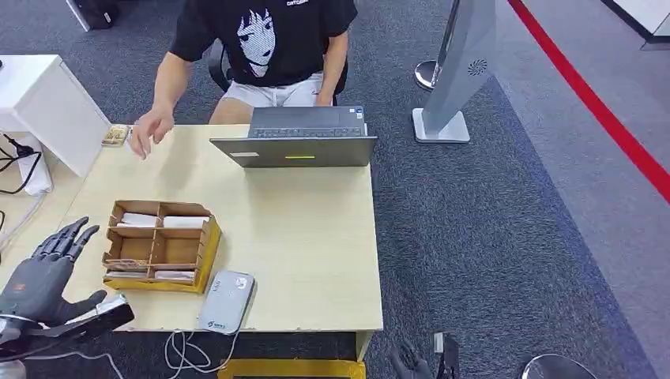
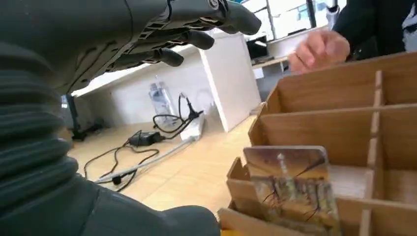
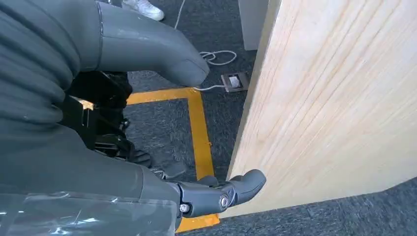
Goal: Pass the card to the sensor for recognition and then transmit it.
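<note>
Here, the robot's left hand (image 1: 49, 264) is hovering empty with fingers spread just beside the wooden organiser (image 1: 207, 249). A card (image 2: 290, 184) is standing upright in the compartment nearest that hand. The right hand (image 1: 416, 361) is hanging below the table edge, well away from the organiser, fingers loosely apart and holding nothing.

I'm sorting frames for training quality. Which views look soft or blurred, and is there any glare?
Head view: evenly lit and fairly sharp, though the person's hand over the table is slightly smeared. Left wrist view: the left hand is close and soft, the card in the box is blurry, and the windows are washed out. Right wrist view: sharp wood grain, some glare on the glossy grey hand at lower left.
</note>
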Motion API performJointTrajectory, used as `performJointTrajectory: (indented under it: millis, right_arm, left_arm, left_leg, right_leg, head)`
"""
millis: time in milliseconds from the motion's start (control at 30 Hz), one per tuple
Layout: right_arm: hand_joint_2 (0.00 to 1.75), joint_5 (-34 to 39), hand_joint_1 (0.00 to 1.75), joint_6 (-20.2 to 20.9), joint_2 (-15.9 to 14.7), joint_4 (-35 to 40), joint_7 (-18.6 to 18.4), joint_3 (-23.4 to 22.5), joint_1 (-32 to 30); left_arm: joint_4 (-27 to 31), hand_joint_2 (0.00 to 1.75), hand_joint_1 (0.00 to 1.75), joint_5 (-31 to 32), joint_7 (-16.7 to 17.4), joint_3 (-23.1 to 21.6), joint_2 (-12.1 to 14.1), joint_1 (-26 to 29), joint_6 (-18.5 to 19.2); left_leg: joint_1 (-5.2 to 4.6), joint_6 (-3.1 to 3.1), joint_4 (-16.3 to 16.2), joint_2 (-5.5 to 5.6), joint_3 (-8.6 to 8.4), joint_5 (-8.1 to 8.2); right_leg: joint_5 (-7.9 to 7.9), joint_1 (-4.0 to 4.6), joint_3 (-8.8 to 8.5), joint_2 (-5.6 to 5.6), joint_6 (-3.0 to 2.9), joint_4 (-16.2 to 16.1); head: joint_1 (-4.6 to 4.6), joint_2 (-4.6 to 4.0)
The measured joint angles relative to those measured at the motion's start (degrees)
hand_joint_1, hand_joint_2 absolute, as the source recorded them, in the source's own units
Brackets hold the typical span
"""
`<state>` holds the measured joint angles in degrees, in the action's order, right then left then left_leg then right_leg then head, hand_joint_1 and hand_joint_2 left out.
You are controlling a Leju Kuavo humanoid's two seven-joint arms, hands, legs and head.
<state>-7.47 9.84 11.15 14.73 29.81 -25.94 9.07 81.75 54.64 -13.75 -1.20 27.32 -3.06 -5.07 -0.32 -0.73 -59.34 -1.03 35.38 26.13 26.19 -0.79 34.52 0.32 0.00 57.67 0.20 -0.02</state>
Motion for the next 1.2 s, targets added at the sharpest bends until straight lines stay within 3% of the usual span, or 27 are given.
performJointTrajectory:
  millis: [567,800,1200]
  right_arm:
    - [1.75,-0.4,0.0,-0.2,0.0,0.0,0.1,1.3,0.3]
    - [1.75,-0.2,0.0,-0.2,0.0,0.0,0.3,1.6,0.3]
    - [1.75,0.0,0.0,-0.6,0.1,0.0,0.3,1.8,0.3]
  left_arm:
    - [-7.2,1.75,0.0,0.5,-1.8,0.9,-1.8,-1.2,-5.8]
    - [-7.3,1.75,0.0,0.7,-3.6,0.9,-3.7,-1.2,-12.0]
    - [-4.1,1.75,0.0,1.1,-4.1,1.0,-5.3,-0.3,-15.1]
  left_leg:
    - [-0.01,-0.01,0.0,0.0,0.0,0.01]
    - [-0.01,-0.01,0.0,0.0,0.0,0.01]
    - [0.0,-0.02,0.0,0.0,0.01,0.02]
  right_leg:
    - [0.0,-0.01,0.01,0.0,0.01,0.0]
    - [0.01,-0.01,0.0,0.0,0.01,0.0]
    - [0.01,0.0,0.0,0.0,0.01,0.0]
  head:
    - [0.0,0.0]
    - [-0.02,0.0]
    - [0.0,0.0]
